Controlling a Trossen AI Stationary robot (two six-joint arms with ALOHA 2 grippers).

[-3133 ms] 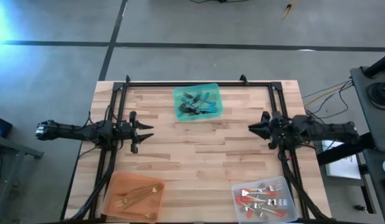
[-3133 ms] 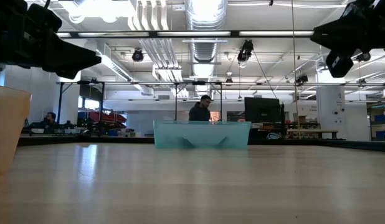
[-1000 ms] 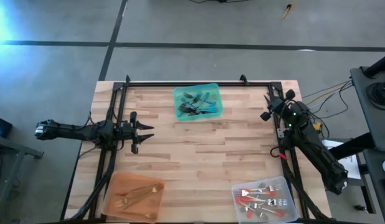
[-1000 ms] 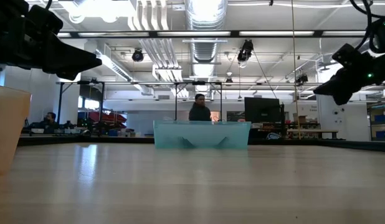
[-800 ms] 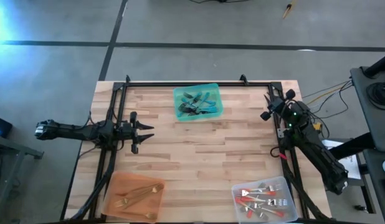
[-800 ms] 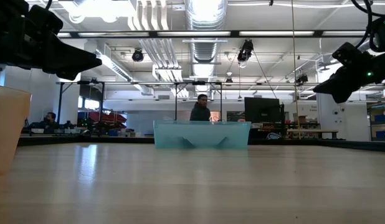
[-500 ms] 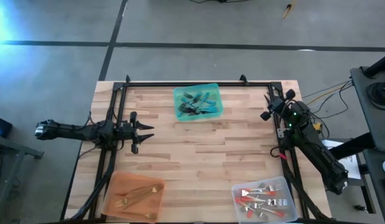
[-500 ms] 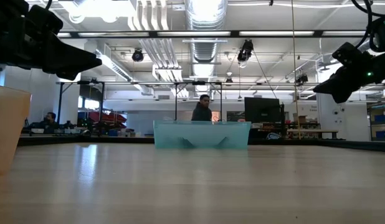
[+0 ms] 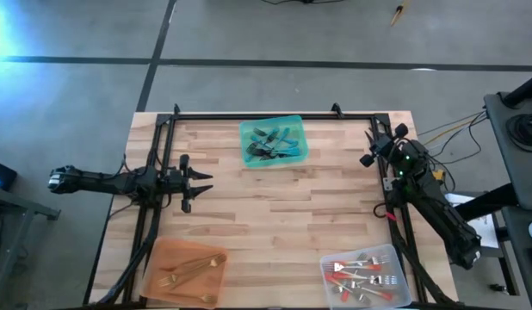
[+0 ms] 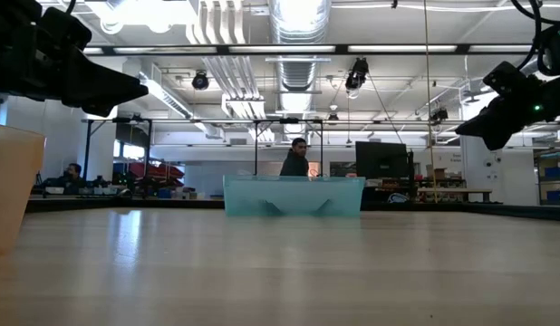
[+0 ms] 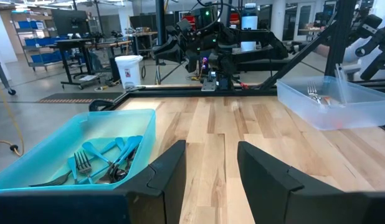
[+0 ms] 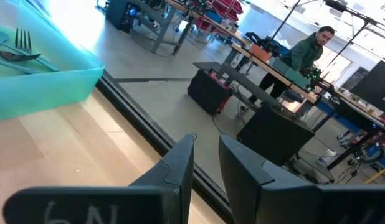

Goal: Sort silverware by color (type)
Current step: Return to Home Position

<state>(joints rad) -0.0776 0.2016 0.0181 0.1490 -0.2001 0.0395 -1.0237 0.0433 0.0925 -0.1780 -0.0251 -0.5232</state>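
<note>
The silverware lies in three trays. Teal-handled pieces [image 9: 270,145] fill the teal tray [image 9: 298,153] at the far middle. Gold pieces [image 9: 190,269] lie in the orange tray [image 9: 158,258] at the near left. Red-handled forks [image 9: 356,274] lie in the clear tray [image 9: 395,258] at the near right. My left gripper [image 9: 206,182] hangs open above the table's left side, pointing level toward the right, with nothing between its fingers [image 11: 171,171]. My right gripper [image 9: 368,158] hangs open at the far right, pointing toward the far edge; its gap [image 12: 206,165] is narrow and holds nothing.
A black frame rail [image 9: 275,116] runs along the table's far edge and down both sides. Bare wood [image 9: 283,215] lies between the three trays. In the room behind the table stand benches and a person [image 10: 294,158].
</note>
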